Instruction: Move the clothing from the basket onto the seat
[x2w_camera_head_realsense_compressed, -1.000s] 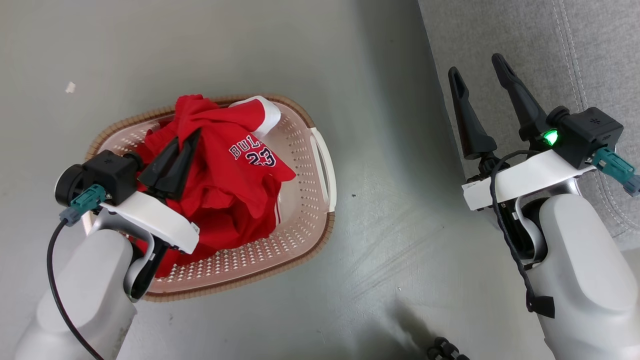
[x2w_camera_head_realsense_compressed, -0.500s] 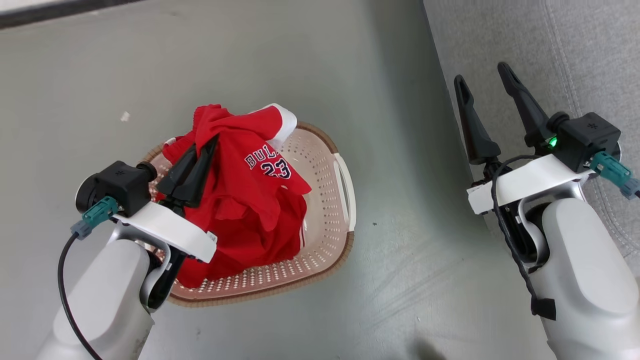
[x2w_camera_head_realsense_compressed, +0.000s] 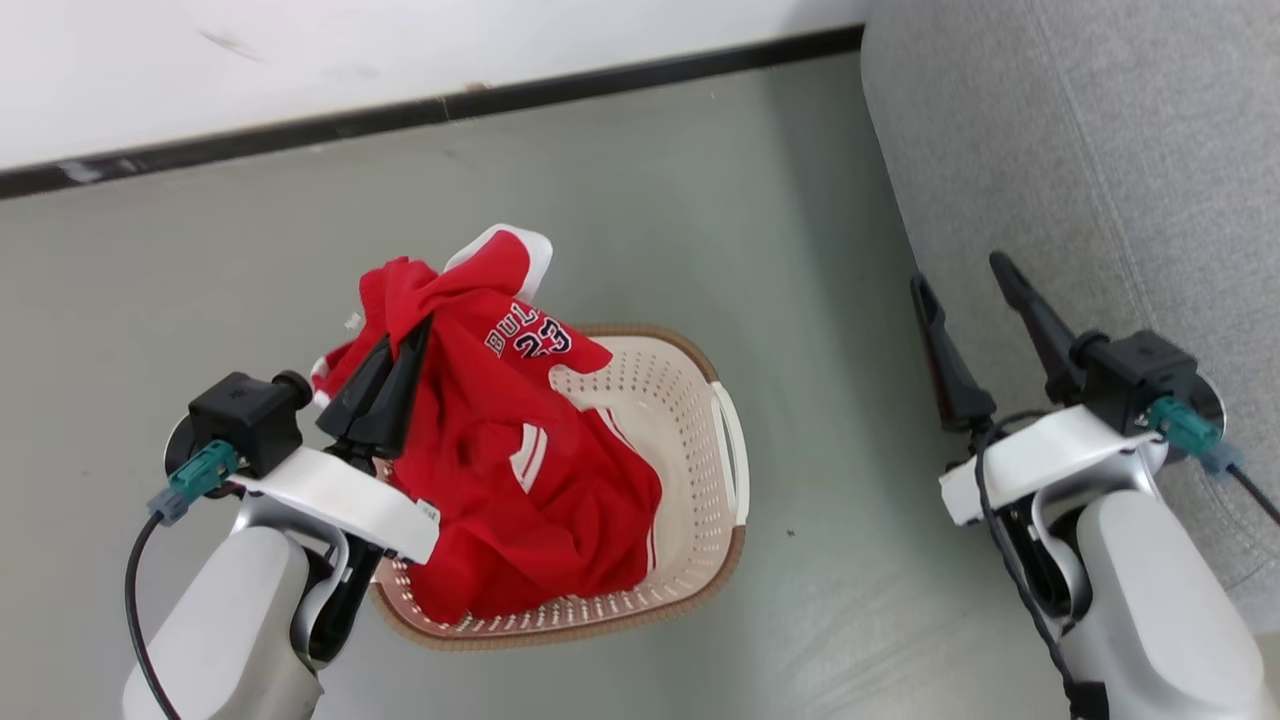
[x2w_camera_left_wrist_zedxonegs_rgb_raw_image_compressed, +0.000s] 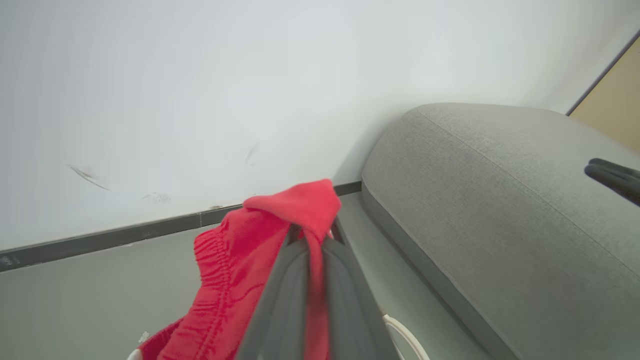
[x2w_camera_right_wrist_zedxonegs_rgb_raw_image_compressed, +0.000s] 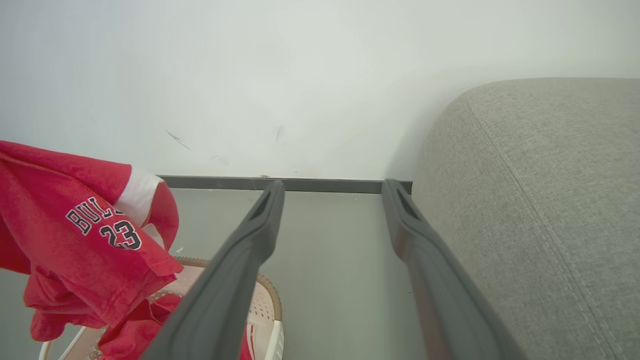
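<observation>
Head view: left fingers (x2w_camera_head_realsense_compressed: 400, 355) are clamped together on a fold of the red clothing (x2w_camera_head_realsense_compressed: 520, 500), which hangs from them, its lower part draped in the one cream basket (x2w_camera_head_realsense_compressed: 690, 400). Two garments: a jersey (x2w_camera_head_realsense_compressed: 520, 340) lettered 23 and a white-striped piece (x2w_camera_head_realsense_compressed: 530, 455). The right fingers (x2w_camera_head_realsense_compressed: 943, 360) stand apart, empty, near the one grey sofa (x2w_camera_head_realsense_compressed: 1080, 150), which lies to the load's right across bare floor (x2w_camera_head_realsense_compressed: 800, 300); the carry likely goes rightward.

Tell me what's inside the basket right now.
Red clothing, its top pinched in the left gripper, beside bare perforated wall. The basket floor under the cloth is hidden.
</observation>
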